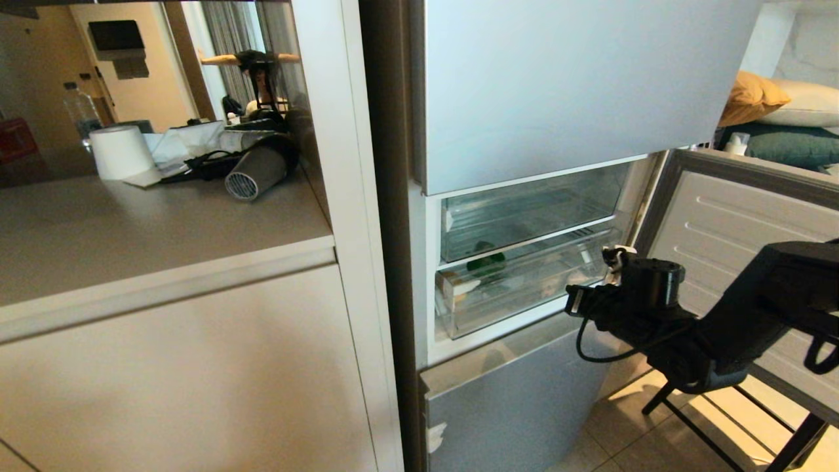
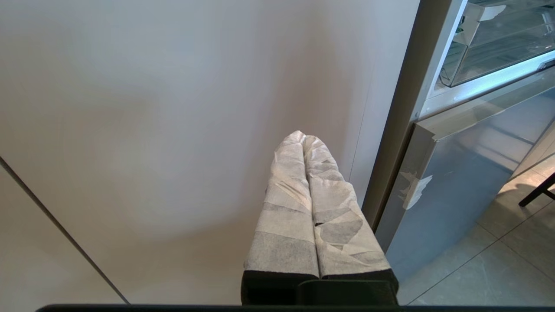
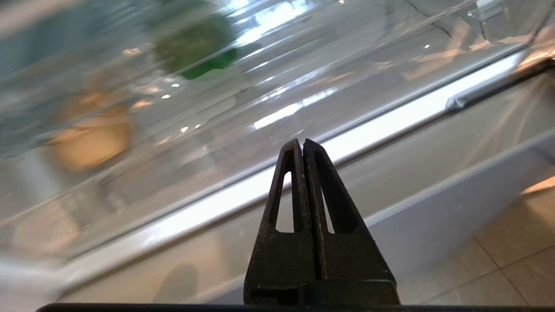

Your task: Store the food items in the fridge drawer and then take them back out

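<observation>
The fridge drawer [image 1: 524,288] is the lower of two clear drawers in the open fridge. Through its clear front [image 3: 269,86] I see both food items inside: the green pepper [image 1: 486,263] [image 3: 195,43] towards the back and the tan potato [image 3: 93,138] beside it. My right gripper [image 1: 571,300] [image 3: 301,143] is shut and empty, its black fingertips close to the drawer's front, just above the white rail [image 3: 390,117]. My left gripper [image 2: 303,136], its fingers wrapped in white tape, is shut and empty, and faces a beige cabinet door [image 2: 151,130] left of the fridge.
The fridge door [image 1: 741,249] stands open on the right, behind my right arm. An empty clear drawer [image 1: 524,210] sits above, and a shut silver-blue door [image 1: 511,406] below. The counter [image 1: 131,229] on the left holds a hair dryer [image 1: 255,174], a paper roll [image 1: 121,152] and a bottle [image 1: 82,111].
</observation>
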Motion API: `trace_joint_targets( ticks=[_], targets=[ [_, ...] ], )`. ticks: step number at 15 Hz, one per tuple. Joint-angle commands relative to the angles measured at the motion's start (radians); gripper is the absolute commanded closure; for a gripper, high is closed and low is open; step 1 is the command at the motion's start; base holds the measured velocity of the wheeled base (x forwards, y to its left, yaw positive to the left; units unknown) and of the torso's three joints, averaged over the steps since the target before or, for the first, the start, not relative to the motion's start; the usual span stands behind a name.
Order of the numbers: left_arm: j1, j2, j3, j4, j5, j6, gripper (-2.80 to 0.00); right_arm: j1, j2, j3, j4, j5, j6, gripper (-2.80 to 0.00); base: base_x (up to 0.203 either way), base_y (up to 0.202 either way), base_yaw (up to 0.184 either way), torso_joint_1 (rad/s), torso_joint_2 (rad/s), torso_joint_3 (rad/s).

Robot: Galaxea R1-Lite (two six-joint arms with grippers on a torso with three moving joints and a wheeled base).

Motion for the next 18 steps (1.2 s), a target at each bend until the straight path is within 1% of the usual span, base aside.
trace_joint_targets(
  ticks=[1,2,4,7,10,15,18],
  targets=[
    [0.000,0.000,0.000,0.000,0.000,0.000,0.00,0.010,-0.133,0.086,-0.006,0.001,0.001,0.00,0.000,0.000,0.000,0.000,0.00,0.000],
    [0.000,0.000,0.000,0.000,0.000,0.000,0.00,0.012,-0.140,0.094,-0.006,0.005,0.001,0.00,0.000,0.000,0.000,0.000,0.00,0.000],
    [0.000,0.000,0.000,0.000,0.000,0.000,0.00,0.013,-0.092,0.093,-0.006,0.017,0.001,0.00,0.000,0.000,0.000,0.000,0.00,0.000],
    [0.000,0.000,0.000,0.000,0.000,0.000,0.00,0.009,-0.006,0.041,-0.005,0.018,0.000,0.00,0.000,0.000,0.000,0.000,0.00,0.000],
    [0.000,0.000,0.000,0.000,0.000,0.000,0.00,0.003,0.075,-0.078,-0.003,0.019,-0.012,0.00,0.000,0.000,0.000,0.000,0.00,0.000],
    [0.000,0.000,0.000,0.000,0.000,0.000,0.00,0.003,0.153,-0.263,0.095,0.026,-0.021,0.00,0.000,0.000,0.000,0.000,0.00,0.000],
    [0.000,0.000,0.000,0.000,0.000,0.000,0.00,0.003,0.162,-0.305,0.112,0.115,-0.033,0.00,0.000,0.000,0.000,0.000,0.00,0.000]
  ],
)
